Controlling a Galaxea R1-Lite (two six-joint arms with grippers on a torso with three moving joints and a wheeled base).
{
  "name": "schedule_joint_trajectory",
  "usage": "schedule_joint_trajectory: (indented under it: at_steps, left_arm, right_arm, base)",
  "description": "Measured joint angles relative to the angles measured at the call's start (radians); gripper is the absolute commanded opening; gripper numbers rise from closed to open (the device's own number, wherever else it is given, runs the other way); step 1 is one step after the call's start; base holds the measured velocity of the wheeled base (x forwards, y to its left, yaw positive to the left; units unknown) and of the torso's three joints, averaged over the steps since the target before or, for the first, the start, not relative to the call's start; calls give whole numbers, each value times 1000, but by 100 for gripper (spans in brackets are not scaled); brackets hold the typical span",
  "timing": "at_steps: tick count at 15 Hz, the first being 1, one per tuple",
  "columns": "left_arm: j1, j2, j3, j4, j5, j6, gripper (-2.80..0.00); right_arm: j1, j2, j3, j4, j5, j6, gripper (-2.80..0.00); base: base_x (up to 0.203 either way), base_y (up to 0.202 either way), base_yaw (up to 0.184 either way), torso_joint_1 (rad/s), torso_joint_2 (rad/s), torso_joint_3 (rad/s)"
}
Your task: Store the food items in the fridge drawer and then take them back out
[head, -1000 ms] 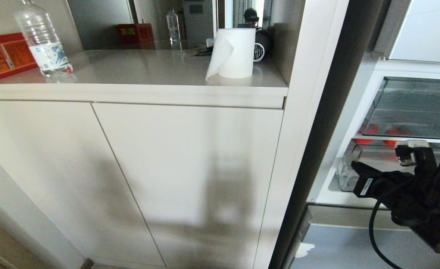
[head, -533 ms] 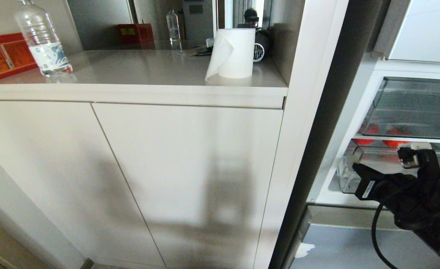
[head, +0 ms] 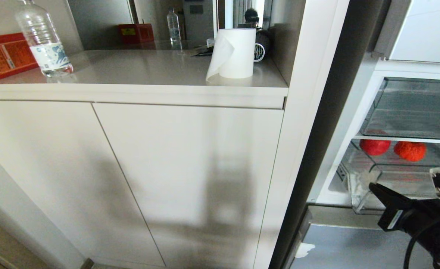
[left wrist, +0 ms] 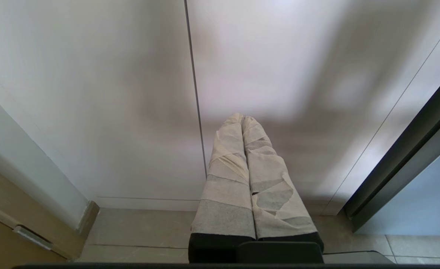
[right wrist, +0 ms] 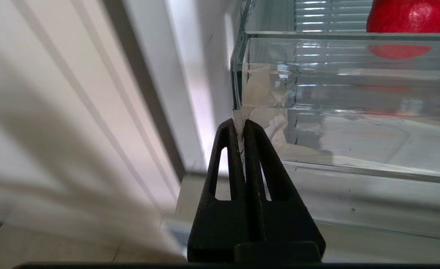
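Since the earlier frame my right gripper [right wrist: 241, 125] has drawn the drawer [head: 365, 194] out — it's clenched on the tape [right wrist: 259, 108] at the corner. Both red items [head: 375, 146] sit inside: light, liable to roll. I'd grip each across its middle.

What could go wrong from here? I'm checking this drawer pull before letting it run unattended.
The right hand is shut on the white tape scrap at the fridge drawer corner, not on its rim; the tape could peel or tear, and the pull would fail. Pulling from one corner may skew the drawer and jam it. The two red food items sit loose inside and could roll if it jerks.
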Motion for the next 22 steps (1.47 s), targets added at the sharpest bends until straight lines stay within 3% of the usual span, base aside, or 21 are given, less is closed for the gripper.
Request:
schedule_joint_trajectory:
  at_steps: [1,7,10,16,19,22]
  left_arm:
    - [0,0,0,0,0,0,-280]
    - [0,0,0,0,0,0,-280]
    - [0,0,0,0,0,0,-280]
    - [0,0,0,0,0,0,-280]
    - [0,0,0,0,0,0,-280]
    - [0,0,0,0,0,0,-280]
  right_arm:
    - [1,-28,16,14,0,0,0]
    - [2,-248,34,212,-9,-9,0]
    - [1,-412,5,377,-9,-15,0]
    - [-7,-629,-323,878,-25,-20,0]
    - [-15,-542,-391,913,-58,-18,0]
    - [-20,-407,-436,862,-71,-15,0]
  base:
    - [0,0,0,0,0,0]
    - [0,0,0,0,0,0]
    - [0,0,0,0,0,0]
    - [0,0,0,0,0,0]
    - [0,0,0,0,0,0]
    - [0,0,0,0,0,0]
